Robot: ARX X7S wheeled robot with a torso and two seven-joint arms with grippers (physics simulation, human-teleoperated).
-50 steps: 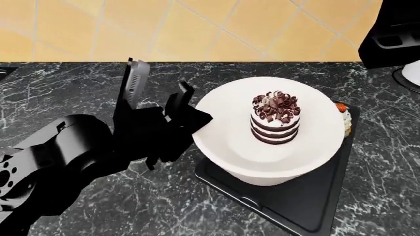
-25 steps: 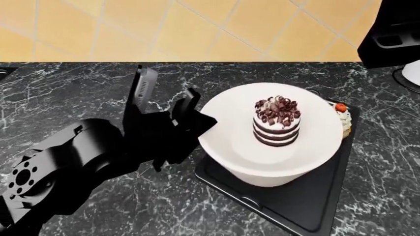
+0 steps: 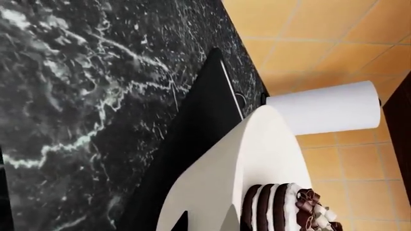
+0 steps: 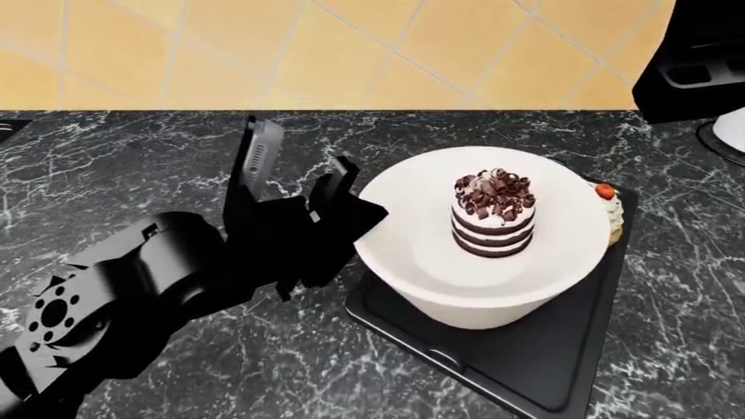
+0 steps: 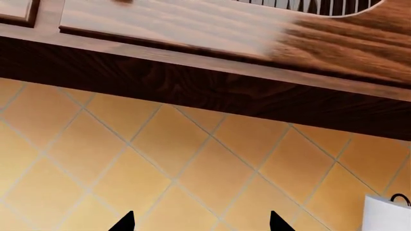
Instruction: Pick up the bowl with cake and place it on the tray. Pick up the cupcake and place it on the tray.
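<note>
The white bowl [image 4: 407, 236] holds the striped cake [image 4: 494, 212] and rests on the black tray [image 4: 547, 367], covering most of it. The cupcake [image 4: 610, 209] stands on the tray just behind the bowl's right side, mostly hidden, with its red cherry showing. My left gripper [image 4: 358, 212] is at the bowl's left rim with the jaws close together on either side of it. The left wrist view shows the bowl's wall [image 3: 257, 154], the cake [image 3: 282, 211], the tray [image 3: 205, 120] and the left gripper [image 3: 205, 224]. My right gripper [image 5: 200, 226] is open and empty, facing the tiled wall; it is outside the head view.
The counter [image 4: 140, 157] is dark marble below a yellow tiled wall. My black right arm is at the back right beside a white object [image 4: 731, 131]. A paper towel roll [image 3: 321, 108] stands beyond the tray. A wooden cabinet [image 5: 205, 62] hangs above the wall tiles.
My left arm and the bowl with the cake have shifted slightly to the right over the tray. More of the cupcake's cherry shows. The tray has not moved.
</note>
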